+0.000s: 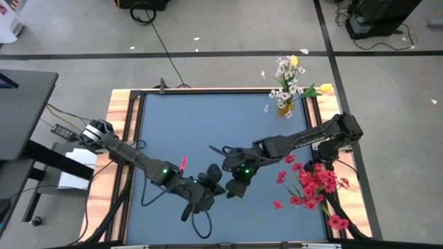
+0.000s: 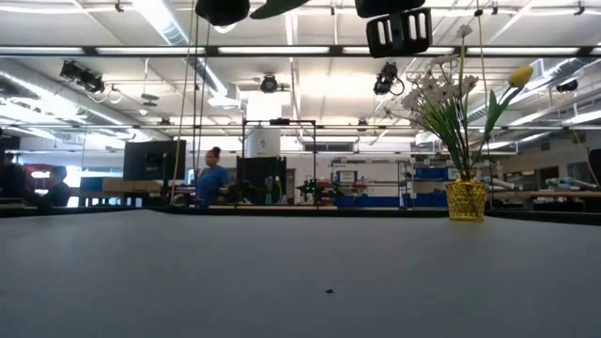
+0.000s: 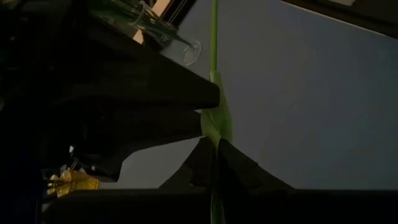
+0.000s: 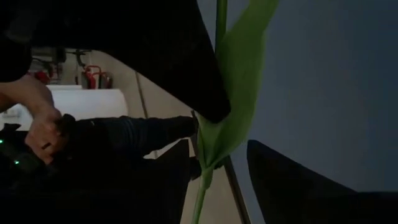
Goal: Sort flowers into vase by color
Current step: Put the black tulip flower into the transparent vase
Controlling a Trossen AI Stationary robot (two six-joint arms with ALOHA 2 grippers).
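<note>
Green thin stem (image 3: 214,74), broad leaf (image 4: 239,93), held upright.

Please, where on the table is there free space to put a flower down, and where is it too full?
The blue table top is bare on the left and middle, between the wooden edge and the yellow vase in the far right corner. The near right side is crowded with red flowers. Near the front middle, the left gripper and right gripper meet around a green stem.
</note>
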